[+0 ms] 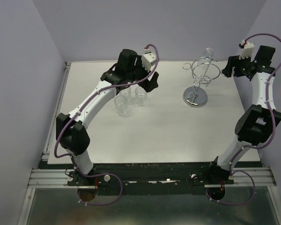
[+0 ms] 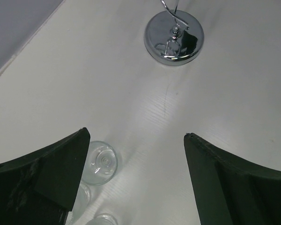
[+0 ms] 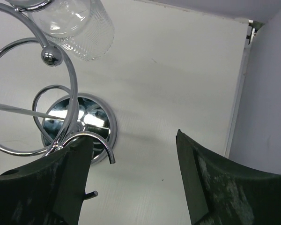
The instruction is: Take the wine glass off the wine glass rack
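The chrome wine glass rack (image 1: 203,75) stands at the back right of the table on its mirrored disc base (image 1: 195,97). A clear wine glass (image 1: 208,52) hangs from the far side of its ring top. In the right wrist view that ribbed glass (image 3: 75,23) is at the upper left, above the rings and the base (image 3: 79,124). My right gripper (image 1: 226,69) (image 3: 131,138) is open just right of the rack, holding nothing, with a hook end beside its left finger (image 3: 61,187). My left gripper (image 1: 152,86) (image 2: 136,136) is open over the table, empty, with the rack base (image 2: 174,37) ahead of it.
Three clear glasses (image 1: 121,105) (image 1: 140,96) (image 1: 125,91) stand on the white table under the left arm; one glass (image 2: 99,162) shows by the left finger. Purple walls close in the back and both sides. A metal rail (image 1: 61,98) runs along the table's left edge.
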Action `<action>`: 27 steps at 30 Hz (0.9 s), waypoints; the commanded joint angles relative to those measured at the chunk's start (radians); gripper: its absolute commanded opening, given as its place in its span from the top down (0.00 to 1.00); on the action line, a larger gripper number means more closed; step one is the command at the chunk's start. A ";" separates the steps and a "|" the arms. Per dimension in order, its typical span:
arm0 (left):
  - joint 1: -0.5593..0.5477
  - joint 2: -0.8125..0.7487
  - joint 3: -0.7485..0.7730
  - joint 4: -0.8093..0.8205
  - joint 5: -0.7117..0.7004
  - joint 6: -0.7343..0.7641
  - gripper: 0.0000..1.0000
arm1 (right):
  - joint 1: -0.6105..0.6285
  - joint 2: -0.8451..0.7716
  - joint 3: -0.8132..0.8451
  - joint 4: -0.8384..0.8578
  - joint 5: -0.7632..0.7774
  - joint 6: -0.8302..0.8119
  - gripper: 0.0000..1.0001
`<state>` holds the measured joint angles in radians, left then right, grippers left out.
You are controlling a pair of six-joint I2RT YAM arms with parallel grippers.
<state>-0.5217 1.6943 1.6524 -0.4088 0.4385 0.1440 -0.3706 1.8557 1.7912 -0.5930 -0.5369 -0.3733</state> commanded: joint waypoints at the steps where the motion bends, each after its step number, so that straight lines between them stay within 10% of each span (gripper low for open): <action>1: -0.037 0.088 0.122 -0.050 0.016 0.045 0.01 | 0.004 -0.049 -0.099 0.001 -0.126 0.034 0.21; 12: -0.095 0.381 0.484 0.002 -0.115 0.032 0.01 | 0.006 -0.150 -0.180 -0.137 -0.126 0.100 0.20; 27: -0.129 0.449 0.460 0.179 0.008 -0.006 0.01 | 0.068 -0.378 -0.389 -0.120 0.113 0.367 0.00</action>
<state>-0.6289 2.1136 2.1136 -0.3088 0.3759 0.1589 -0.3256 1.4944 1.4094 -0.6930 -0.4892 -0.0952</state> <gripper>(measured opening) 0.988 0.996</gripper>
